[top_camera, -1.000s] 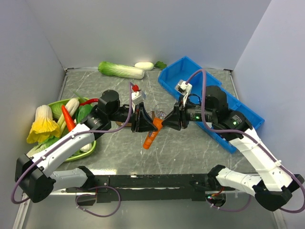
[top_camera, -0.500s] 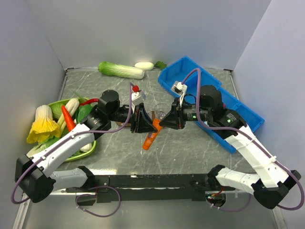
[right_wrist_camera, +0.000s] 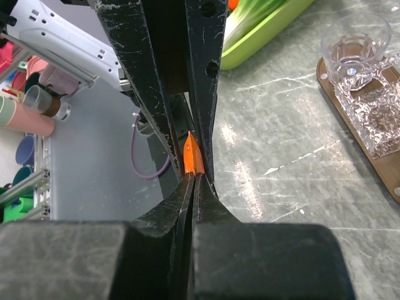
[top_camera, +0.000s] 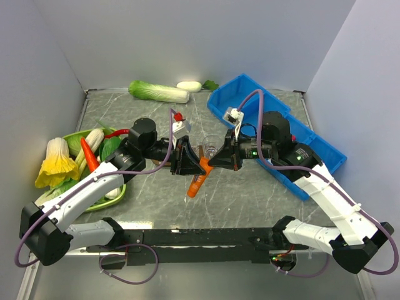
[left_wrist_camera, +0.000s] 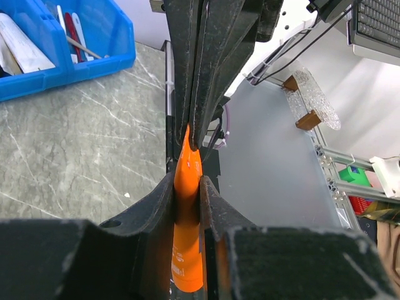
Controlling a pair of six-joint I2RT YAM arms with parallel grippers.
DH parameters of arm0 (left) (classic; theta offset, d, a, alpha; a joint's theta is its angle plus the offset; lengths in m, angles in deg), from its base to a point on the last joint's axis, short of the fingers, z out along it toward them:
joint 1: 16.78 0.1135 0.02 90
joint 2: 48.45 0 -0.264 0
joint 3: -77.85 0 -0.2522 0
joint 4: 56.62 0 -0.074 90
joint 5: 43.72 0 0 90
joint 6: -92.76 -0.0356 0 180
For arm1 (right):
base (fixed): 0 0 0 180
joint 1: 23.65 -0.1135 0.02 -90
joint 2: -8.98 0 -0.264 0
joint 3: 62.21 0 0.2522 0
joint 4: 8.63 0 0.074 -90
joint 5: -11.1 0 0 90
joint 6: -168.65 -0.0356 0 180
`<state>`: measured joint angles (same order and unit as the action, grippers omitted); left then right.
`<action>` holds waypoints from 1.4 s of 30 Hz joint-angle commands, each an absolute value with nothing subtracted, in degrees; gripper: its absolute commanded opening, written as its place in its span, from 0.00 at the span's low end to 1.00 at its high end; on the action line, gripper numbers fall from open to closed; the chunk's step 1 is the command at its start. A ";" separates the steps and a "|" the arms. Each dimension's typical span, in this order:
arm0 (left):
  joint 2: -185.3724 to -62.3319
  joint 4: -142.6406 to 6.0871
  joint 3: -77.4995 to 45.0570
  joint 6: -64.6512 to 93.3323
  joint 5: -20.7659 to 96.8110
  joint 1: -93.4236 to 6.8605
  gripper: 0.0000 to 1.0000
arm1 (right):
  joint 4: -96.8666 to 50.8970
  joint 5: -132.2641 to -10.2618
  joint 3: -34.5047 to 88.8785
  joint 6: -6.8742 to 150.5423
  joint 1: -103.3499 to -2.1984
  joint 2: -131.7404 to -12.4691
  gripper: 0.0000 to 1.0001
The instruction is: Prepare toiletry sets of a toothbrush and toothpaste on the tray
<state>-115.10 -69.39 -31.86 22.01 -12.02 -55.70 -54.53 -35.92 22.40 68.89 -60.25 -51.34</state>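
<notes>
Together, two claws share one toothpaste.
Left gripper pinches the orange tube's body; right gripper, pressed together, nips its flat tip just ahead; the tray lies apart, beside the right claw.

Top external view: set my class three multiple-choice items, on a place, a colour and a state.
1. The blue plastic bin lies: A) on the robot's right B) on its left C) between the arm bases.
2. The small tapering toothpaste tube is: A) white B) green C) orange.
3. The right gripper is: A) wide open B) shut on the tube's flat end C) out of view.
Answers: 1 A, it fills the top view's right side; 2 C, orange in both wrist views; 3 B, it pinches the flat end.
</notes>
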 commanded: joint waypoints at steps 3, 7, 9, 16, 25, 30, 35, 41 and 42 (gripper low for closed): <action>-114.54 -66.60 -30.91 21.57 -11.02 -55.81 0.26 | -50.87 -35.92 21.78 68.01 -60.56 -50.62 0.00; -114.19 -67.30 -30.91 21.31 -8.92 -55.02 0.74 | -50.78 -41.36 21.51 67.84 -60.47 -49.04 0.00; -113.40 -67.65 -30.91 21.13 -7.60 -53.71 0.83 | -51.21 -43.73 21.69 68.10 -60.56 -47.72 0.00; -104.54 -67.56 -32.84 21.57 4.68 -45.53 0.99 | -55.09 -57.53 24.50 69.86 -62.05 -44.12 0.00; -98.80 -78.71 -35.83 24.12 44.33 -36.48 0.97 | -48.51 -81.00 23.54 71.88 -68.91 -46.12 0.00; -99.69 -83.82 -36.01 22.98 51.63 -34.36 0.97 | -42.61 -84.97 23.80 74.25 -69.88 -51.75 0.00; -99.95 -83.57 -35.92 21.92 50.42 -34.36 0.97 | -36.47 -82.95 26.16 78.12 -69.88 -59.74 0.00; -101.53 -84.35 -35.66 21.22 51.64 -34.36 0.97 | -35.58 -81.55 31.70 83.13 -69.18 -68.97 0.00; -101.79 -84.36 -35.66 21.04 51.65 -34.36 0.97 | -35.14 -80.67 32.14 83.39 -68.48 -69.68 0.00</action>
